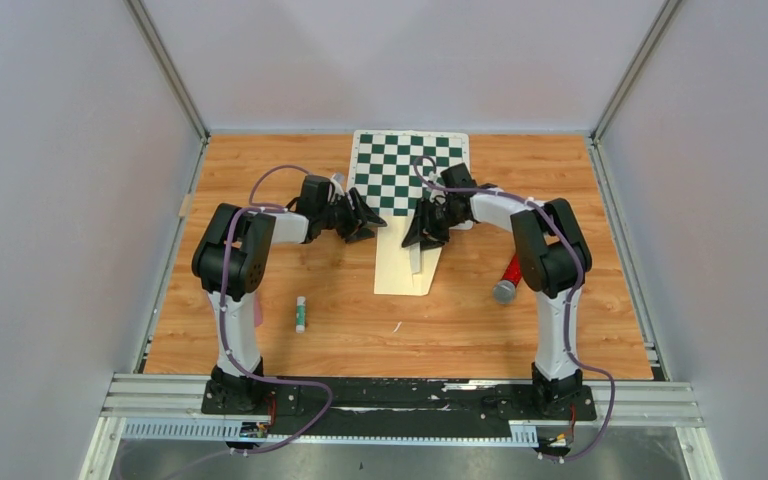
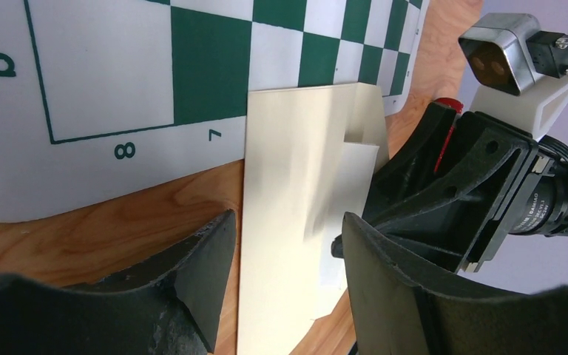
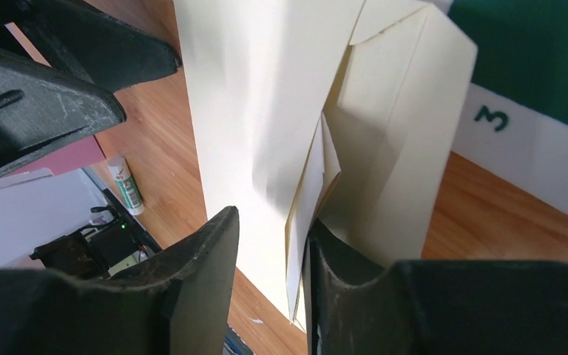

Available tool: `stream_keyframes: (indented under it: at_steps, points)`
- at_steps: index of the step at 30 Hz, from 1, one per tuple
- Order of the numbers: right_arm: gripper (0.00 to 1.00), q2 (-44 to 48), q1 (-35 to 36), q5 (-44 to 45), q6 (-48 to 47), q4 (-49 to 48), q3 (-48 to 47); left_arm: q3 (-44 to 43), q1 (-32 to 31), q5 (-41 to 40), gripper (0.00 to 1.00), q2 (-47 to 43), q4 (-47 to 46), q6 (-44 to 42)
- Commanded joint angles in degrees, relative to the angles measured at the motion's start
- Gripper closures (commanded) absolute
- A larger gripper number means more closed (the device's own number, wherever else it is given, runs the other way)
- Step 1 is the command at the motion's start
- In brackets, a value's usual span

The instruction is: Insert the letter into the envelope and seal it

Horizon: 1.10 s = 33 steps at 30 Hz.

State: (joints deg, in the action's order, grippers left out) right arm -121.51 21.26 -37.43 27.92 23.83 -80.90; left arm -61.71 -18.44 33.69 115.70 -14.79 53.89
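**A:** Where is the envelope (image 1: 400, 270)?

**B:** Flat on the table (image 1: 260, 200), between the two arms. Its long axis runs away from the bases, and its far end overlaps the chessboard (image 1: 410, 165).

**A:** And the letter (image 2: 359, 174)?

**B:** I take it to be the paler sheet along the envelope's right side, partly tucked in. No border shows, so I can't be sure, and I can't tell how deep it sits.

**A:** Which way does the flap (image 3: 407, 126) lie?

**B:** Out to the right, off the long edge, toward the right arm. To seal it, I judge it has to fold leftward across the body.

**A:** What are the grippers doing?

**B:** The right gripper (image 3: 270, 237) sits right over that edge, its jaws a narrow way apart. A sheet's edge stands in the gap, but the gap is wider than paper, so I wouldn't call it a grip. The left gripper (image 2: 288, 222) hangs over the far left part of the envelope. Its jaws are wide and hold nothing.

**A:** So which arm is nearer?

**B:** The right, for both the letter and the flap. The left looks placed to pin the body while the right works.
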Motion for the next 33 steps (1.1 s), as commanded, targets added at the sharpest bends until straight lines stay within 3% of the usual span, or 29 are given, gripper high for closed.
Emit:
stream_keyframes:
  at_steps: [1,7,8,10,12,19,27,33]
  points:
    - [0.62,3.7,-1.5,2.2,-2.7,5.1,-0.3,0.4,-1.1,-3.8,0.36,2.1,6.0,-2.3]
    - [0.64,5.5,-2.3,5.9,-3.4,11.2,-0.6,0.8,-1.1,-4.0,0.36,1.7,5.7,-2.3]
    - [0.68,5.4,-2.3,6.0,-3.4,11.6,-1.0,0.8,-1.1,-4.1,0.36,1.6,5.7,-2.2]
    - [0.91,5.3,-2.3,5.6,-3.4,11.6,-1.5,0.7,-1.1,-4.1,0.36,1.7,5.7,-2.2]
    - [1.0,4.7,-2.3,4.9,-3.2,11.3,-2.1,0.5,-1.1,-3.9,0.36,1.9,5.6,-2.2]
    - [1.0,5.1,-3.9,-2.1,-5.3,8.5,-1.8,0.2,-1.0,-1.7,0.31,1.7,3.1,-3.3]
    - [1.0,3.2,-7.9,-15.7,-5.2,1.1,1.4,0.0,-0.2,5.2,0.41,4.0,-1.8,-6.4]
    - [1.0,2.0,-7.8,-20.3,-4.3,-1.7,2.8,-1.0,-0.3,10.1,0.44,7.0,-5.8,-5.2]
